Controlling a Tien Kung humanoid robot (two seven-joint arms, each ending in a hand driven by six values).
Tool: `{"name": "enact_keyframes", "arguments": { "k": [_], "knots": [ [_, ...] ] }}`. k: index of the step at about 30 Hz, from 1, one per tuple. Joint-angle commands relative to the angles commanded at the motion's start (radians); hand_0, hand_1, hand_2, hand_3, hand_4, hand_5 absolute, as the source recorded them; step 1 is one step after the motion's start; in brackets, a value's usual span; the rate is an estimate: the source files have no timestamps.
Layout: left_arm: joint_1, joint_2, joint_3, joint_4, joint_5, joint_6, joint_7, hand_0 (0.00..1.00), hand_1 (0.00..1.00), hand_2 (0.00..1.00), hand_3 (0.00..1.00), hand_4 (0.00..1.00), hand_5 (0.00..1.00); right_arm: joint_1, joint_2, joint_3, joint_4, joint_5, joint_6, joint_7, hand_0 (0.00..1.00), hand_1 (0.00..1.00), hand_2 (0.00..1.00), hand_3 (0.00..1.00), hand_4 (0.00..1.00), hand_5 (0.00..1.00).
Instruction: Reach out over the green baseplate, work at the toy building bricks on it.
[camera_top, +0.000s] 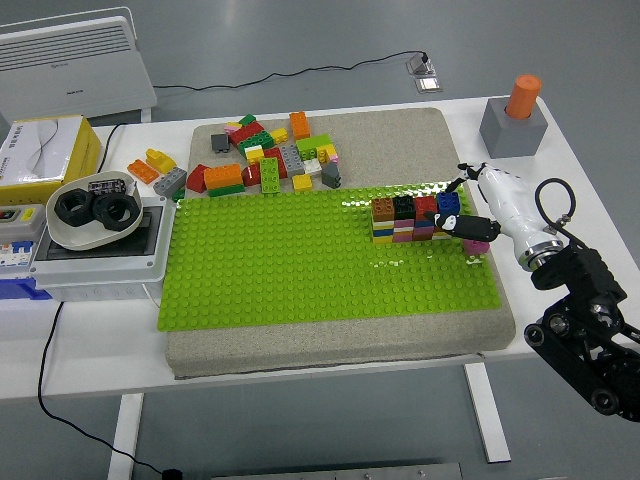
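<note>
The green baseplate (300, 260) lies on a beige mat (400, 135). A short wall of stacked bricks (410, 218), brown, black, red and blue on top, stands at its back right. My right hand (470, 215), white with black fingertips, reaches in from the right to the wall's right end. Its fingers are spread open around the blue column; a small pink brick (479, 244) sits on the plate beside it. The left arm is out of view.
A pile of loose bricks (265, 155) lies on the mat behind the plate. A grey block with an orange cylinder (515, 125) stands at the back right. A white bowl of black rings (95, 210) on a grey box and a yellow box (40, 150) sit at left.
</note>
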Motion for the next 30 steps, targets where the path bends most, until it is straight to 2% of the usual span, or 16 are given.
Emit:
{"name": "enact_keyframes", "arguments": {
  "k": [30],
  "knots": [
    [0.001,-0.001,-0.002,0.0,0.005,0.0,0.002,0.7,0.467,0.42,0.499,0.405,0.193,0.01,0.001,-0.025,-0.035,0.01,0.009,-0.002,0.779,0.799,0.858,0.569,0.895,0.536]
  ]
}}
